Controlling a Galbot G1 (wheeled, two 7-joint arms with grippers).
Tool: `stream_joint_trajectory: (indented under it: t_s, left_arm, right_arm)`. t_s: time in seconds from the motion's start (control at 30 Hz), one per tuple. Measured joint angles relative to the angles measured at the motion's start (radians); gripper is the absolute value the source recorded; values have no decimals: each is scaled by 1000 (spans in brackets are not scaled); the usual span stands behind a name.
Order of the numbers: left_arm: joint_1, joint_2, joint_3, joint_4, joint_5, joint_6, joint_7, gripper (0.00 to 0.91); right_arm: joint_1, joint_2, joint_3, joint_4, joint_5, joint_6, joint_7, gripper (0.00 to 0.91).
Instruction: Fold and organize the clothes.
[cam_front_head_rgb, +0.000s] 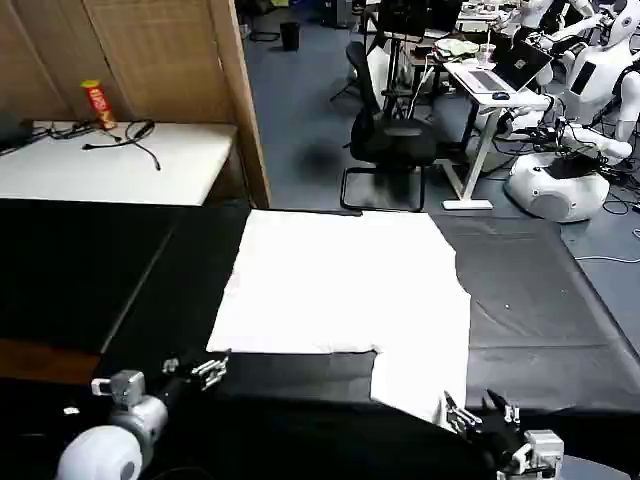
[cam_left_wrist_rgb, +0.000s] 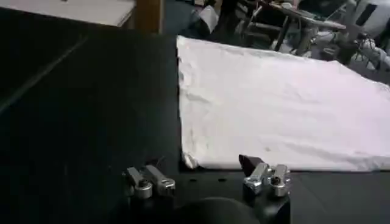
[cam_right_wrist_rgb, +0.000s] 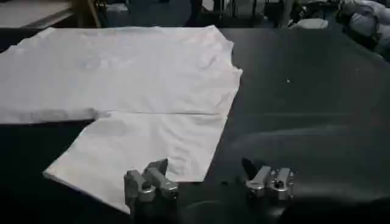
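Covering the frame's lower half: black desk (cam_front_head_rgb: 560, 300). Lying flat at centre: white T-shirt (cam_front_head_rgb: 340, 280), one sleeve jutting toward the lower right. Lower left: left pincer (cam_front_head_rgb: 200, 368), fingers spread, just off the shirt's near edge. Lower right: right pincer (cam_front_head_rgb: 478, 412), fingers spread, beside the sleeve's corner, gripping nothing.

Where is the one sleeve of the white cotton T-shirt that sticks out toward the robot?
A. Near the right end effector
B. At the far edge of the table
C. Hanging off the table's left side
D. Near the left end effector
A: the white cotton T-shirt lies flat on the black table, and its sleeve reaches the open right end effector.
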Motion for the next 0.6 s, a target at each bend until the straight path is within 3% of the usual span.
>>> stream_joint_trajectory:
  t_s: [0.03, 0.07, 0.1, 0.17, 0.3, 0.6]
  left_arm:
    - [-1, -2, 0, 4, 6, -4, 0, 273]
    - [-1, -5, 2, 6, 8, -6, 0, 107]
    - [-1, -6, 3, 9, 11, -7, 0, 0]
    - [-3, -10, 6, 15, 22, -13, 0, 0]
    - [-4, -12, 9, 25, 30, -19, 5, 0]
    - [-1, -13, 24, 25, 38, -29, 25, 0]
  right_arm:
    - [1, 1, -3, -3, -3, 0, -1, 653]
    - [2, 2, -6, -7, -4, 0, -2, 527]
    - [3, 3, -8, -11, -4, 0, -2, 429]
    - [3, 4, -13, -15, -6, 1, -2, 263]
    - [2, 6, -18, -22, -8, 1, -1, 59]
    - [-26, 14, -7, 5, -14, -10, 26, 0]
